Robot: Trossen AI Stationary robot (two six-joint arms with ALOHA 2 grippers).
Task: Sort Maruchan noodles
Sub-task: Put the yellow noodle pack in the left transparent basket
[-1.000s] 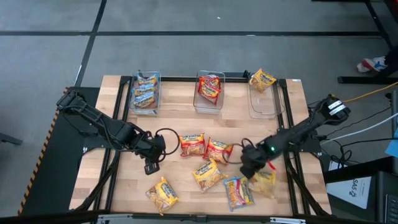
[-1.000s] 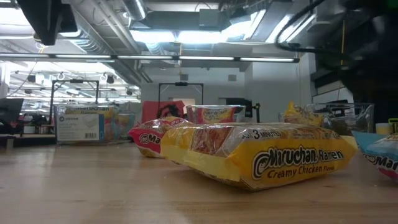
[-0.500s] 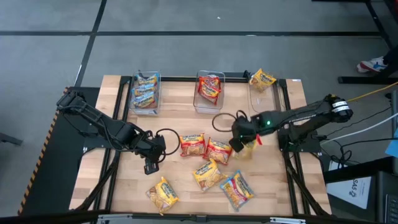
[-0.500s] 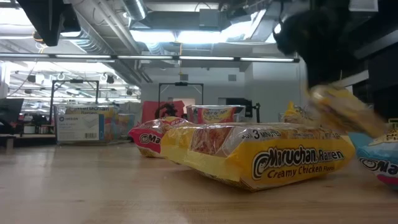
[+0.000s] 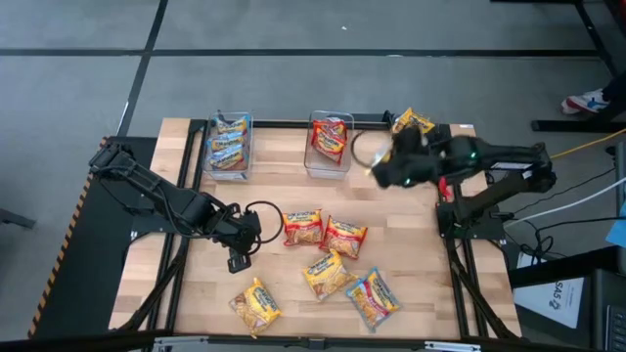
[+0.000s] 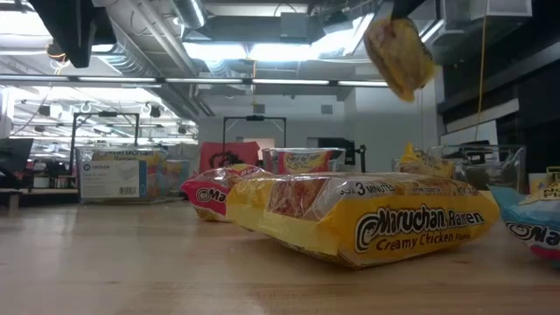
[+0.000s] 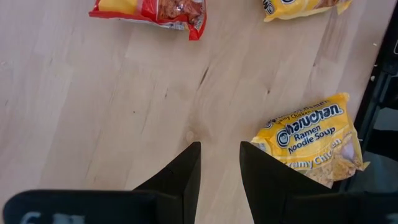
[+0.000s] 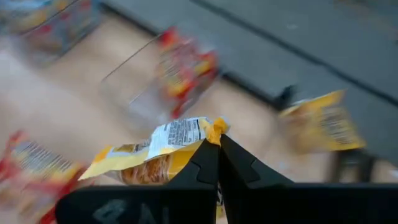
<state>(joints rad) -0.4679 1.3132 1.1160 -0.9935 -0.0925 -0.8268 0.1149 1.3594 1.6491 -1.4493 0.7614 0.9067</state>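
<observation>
My right gripper (image 8: pixel 217 142) pinches a yellow Maruchan packet (image 8: pixel 152 155) by its corner, dangling just short of the right-hand clear bin (image 5: pixel 416 168) holding another yellow; my left gripper (image 7: pixel 219 163) waits open.

A lab or workshop — exposed ceiling ducts (image 6: pixel 157 35) and strip lights (image 6: pixel 262 48) hang above the wooden worktop (image 6: pixel 131 262), with a grey concrete floor (image 5: pixel 342 24) (cables trailing) beyond the worktop's edge.
</observation>
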